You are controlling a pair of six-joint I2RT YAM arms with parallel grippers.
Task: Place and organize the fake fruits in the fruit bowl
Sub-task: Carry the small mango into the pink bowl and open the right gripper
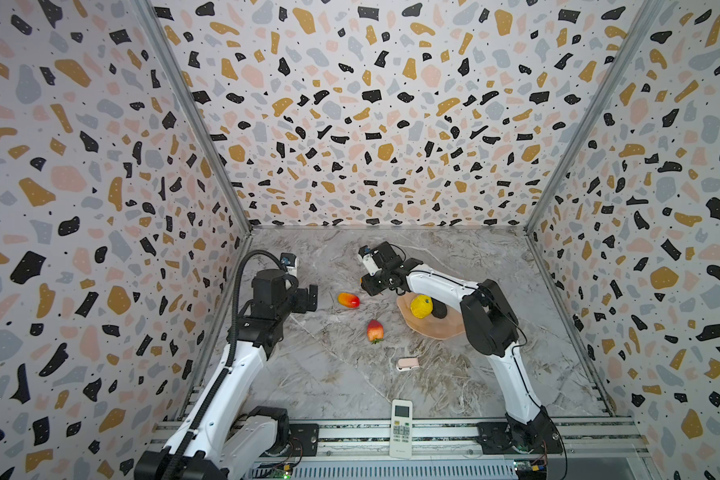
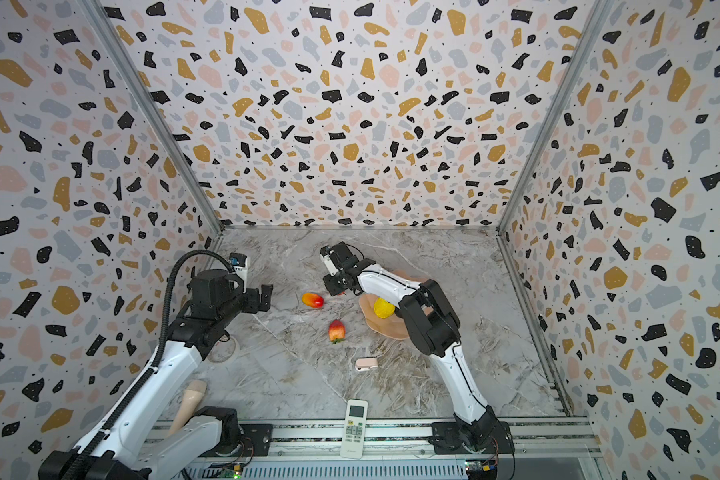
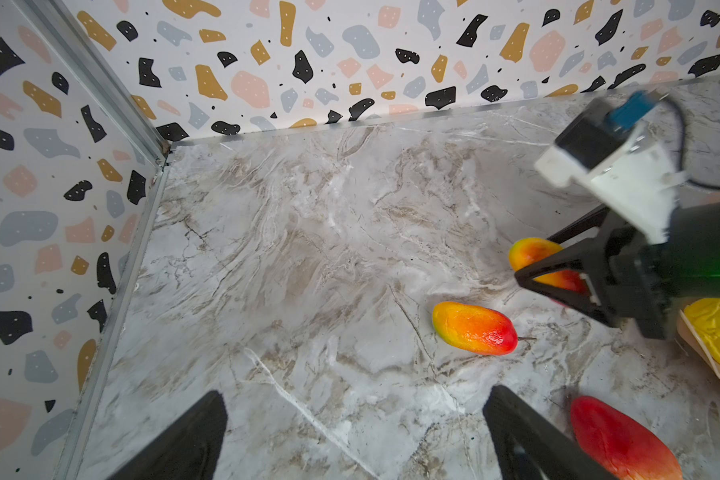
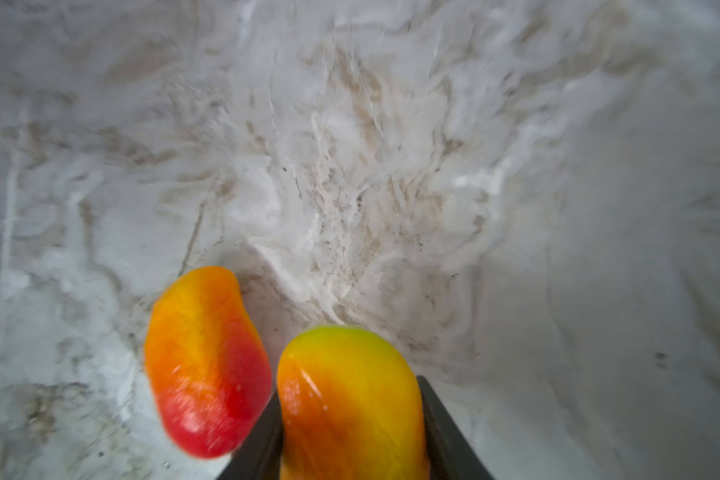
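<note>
My right gripper (image 4: 348, 390) is shut on a red-orange-yellow oval fruit (image 4: 350, 415), held a little above the marble table; in both top views it is almost hidden under the gripper (image 1: 366, 286). A second such oval (image 1: 348, 300) lies on the table just left of it. The strawberry (image 1: 374, 330) lies nearer the front. The salmon fruit bowl (image 1: 433, 330) sits to the right and holds the bumpy yellow fruit (image 1: 421, 306) and the dark oval (image 1: 438, 311). At the left, my left gripper (image 3: 354, 436) hangs open over bare table with nothing between its fingers.
A pale pink-white gadget (image 1: 406, 364) lies in front of the bowl. A white remote (image 1: 401, 428) rests on the front rail. Patterned walls close the left, back and right sides. The right arm's elbow (image 1: 489, 320) stands over the bowl's right part.
</note>
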